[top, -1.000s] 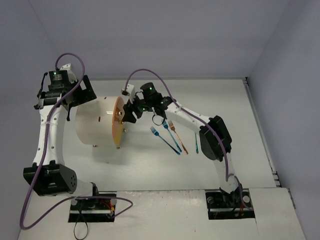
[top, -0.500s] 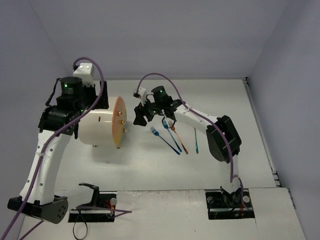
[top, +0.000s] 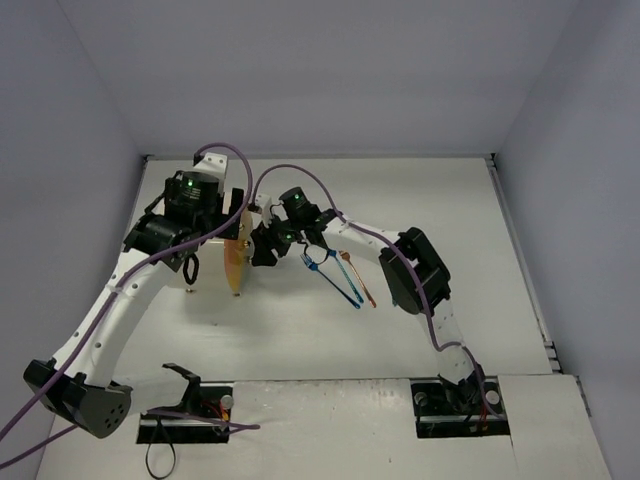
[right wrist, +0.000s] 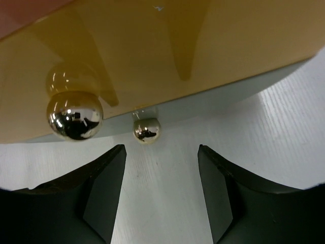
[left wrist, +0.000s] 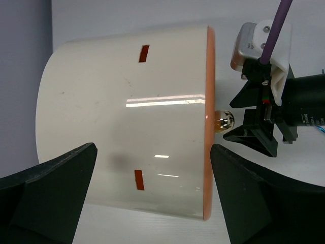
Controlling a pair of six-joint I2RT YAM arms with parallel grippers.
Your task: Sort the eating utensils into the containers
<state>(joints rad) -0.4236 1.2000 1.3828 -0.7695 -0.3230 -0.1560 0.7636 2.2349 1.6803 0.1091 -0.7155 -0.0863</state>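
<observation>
Now your right hand (right wrist: 161, 151) is spread and empty, facing the small brass knob (right wrist: 146, 129) on the orange front (right wrist: 152, 40) of the cream cabinet (left wrist: 122, 101). Your left hand (left wrist: 152, 151) hangs spread wide above that cabinet's side. Blue and orange forks (top: 338, 283) lie on the counter (top: 460, 220) just right of it.

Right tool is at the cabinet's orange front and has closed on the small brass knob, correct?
Not quite. The right tool is at the cabinet's orange front, but it has not closed. Its jaws stand open, and the small brass knob sits just ahead of the gap, untouched. The right wrist view shows it.
</observation>
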